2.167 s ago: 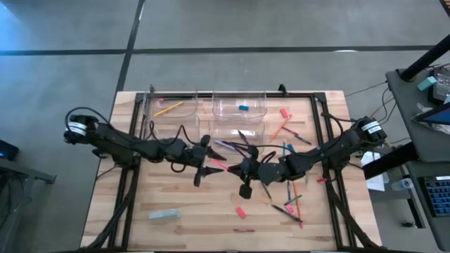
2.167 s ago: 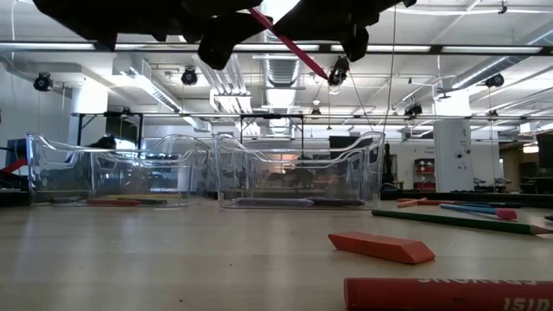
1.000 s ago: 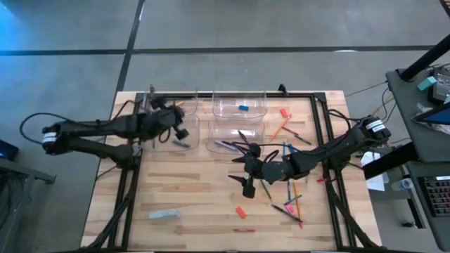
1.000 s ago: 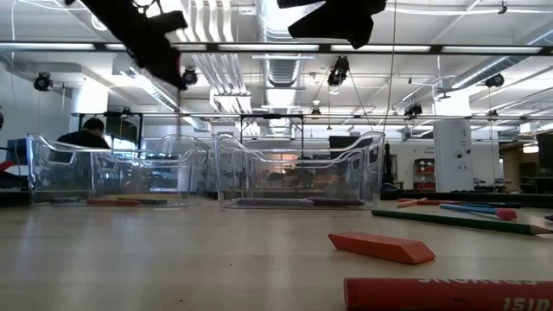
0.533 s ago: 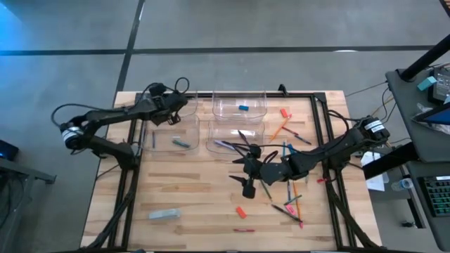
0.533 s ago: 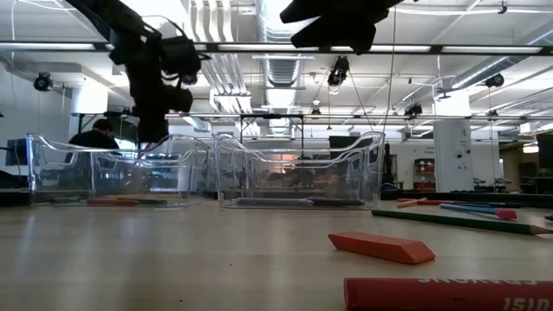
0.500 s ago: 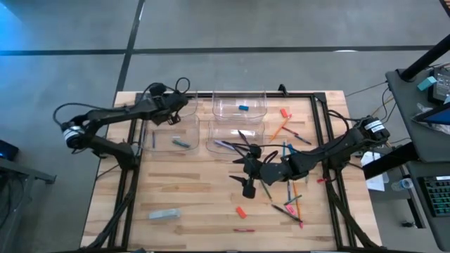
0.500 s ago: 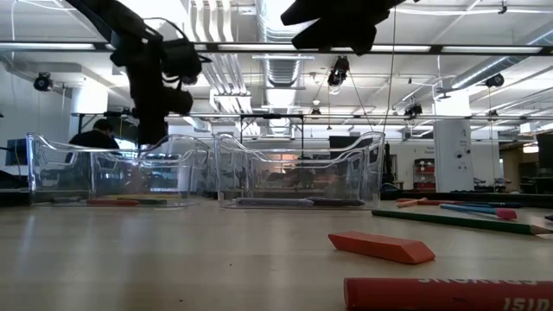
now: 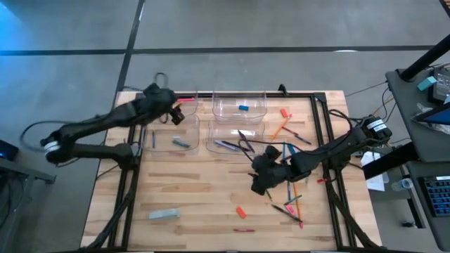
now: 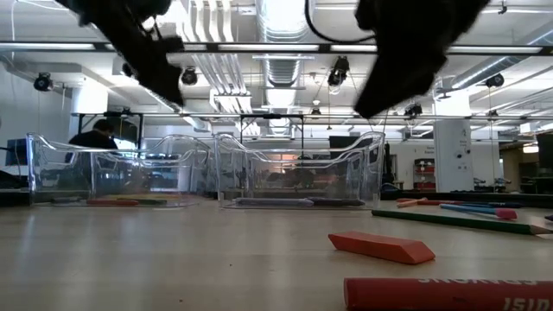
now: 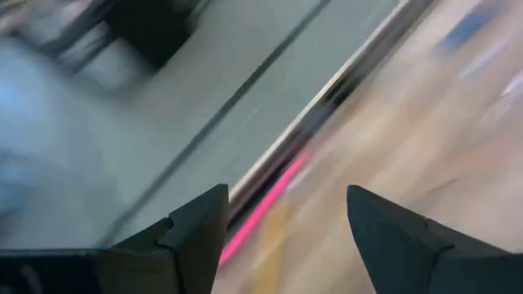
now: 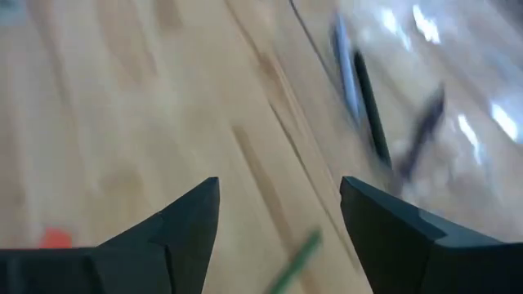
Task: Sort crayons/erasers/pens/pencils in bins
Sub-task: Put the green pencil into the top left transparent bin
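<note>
Currently seeing left hand (image 9: pixel 175 113) up over the far-left bin (image 9: pixel 188 119) at the back of the worktop (image 9: pixel 197 200), fingers spread wide, pinching nothing. Spotting a pink-red pencil (image 9: pixel 185 100) just beside that hand at the bin's back rim; in the left wrist view, showing as a blurred pink streak in the gap between the fingers, touching neither. Cannot tell whether inside the bin or across its rim. Right hand (image 9: pixel 258 185) low over mid-worktop, just in front of the near-right bin (image 9: pixel 211 133), fingers likewise apart and empty, a green pencil on the wood showing between them in the right wrist view. Dark pens (image 9: pixel 226 145) lying in that near-right bin. Blue eraser (image 9: pixel 243 107) sitting alone in the far-right bin (image 9: pixel 261 112). Short teal-blue stick (image 9: pixel 181 143) in the near-left bin (image 9: pixel 191 144), too small to name. Loose on the worktop: red eraser (image 9: pixel 240 211) and red crayon (image 9: pixel 243 230) near the front edge, well apart from both hands; pink eraser (image 9: pixel 285 112) and orange pencil (image 9: pixel 280 129) right of the bins; tangle of pencils (image 9: pixel 292 205) and pens beside the right arm; grey oblong (image 9: pixel 164 213) front-left, unidentified. Low view confirming red eraser and red crayon flat on the wood, bins behind them.
</note>
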{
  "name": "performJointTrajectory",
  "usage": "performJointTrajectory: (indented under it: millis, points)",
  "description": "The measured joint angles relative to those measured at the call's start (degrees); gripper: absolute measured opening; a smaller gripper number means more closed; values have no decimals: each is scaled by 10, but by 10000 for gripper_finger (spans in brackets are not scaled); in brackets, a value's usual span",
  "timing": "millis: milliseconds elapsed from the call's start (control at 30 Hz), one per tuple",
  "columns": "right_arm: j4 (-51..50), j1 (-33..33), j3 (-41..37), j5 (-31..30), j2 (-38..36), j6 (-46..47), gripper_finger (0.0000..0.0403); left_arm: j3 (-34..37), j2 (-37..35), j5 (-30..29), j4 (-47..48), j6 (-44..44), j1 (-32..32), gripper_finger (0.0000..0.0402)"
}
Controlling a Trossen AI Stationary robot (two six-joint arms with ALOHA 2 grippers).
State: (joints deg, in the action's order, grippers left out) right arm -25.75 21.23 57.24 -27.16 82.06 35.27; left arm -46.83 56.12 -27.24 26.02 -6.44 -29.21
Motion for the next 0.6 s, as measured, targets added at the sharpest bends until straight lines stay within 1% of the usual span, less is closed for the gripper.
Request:
performJointTrajectory:
  millis: [100, 167, 267, 367, 433, 500, 600]
  points:
    - [-43, 22, -21, 1, 5, 71, 239, 50, -85, 126, -110, 43, 36, 225]
    - [-38, 39, -43, 2, 6, 110, 240, 95, -136, 176, -198, 66, 72, 218]
    - [-14, 61, -75, 1, 6, 165, 239, 172, -199, 185, -314, 99, 136, 208]
    - [40, 77, -114, 1, 6, 190, 236, 258, -242, 182, -439, 122, 195, 200]
    - [82, 83, -140, 1, 6, 195, 234, 311, -253, 181, -534, 126, 228, 196]
    - [116, 87, -162, 2, 6, 203, 231, 354, -257, 179, -605, 126, 248, 194]
    - [148, 99, -183, 4, 6, 193, 223, 389, -258, 170, -660, 123, 262, 193]
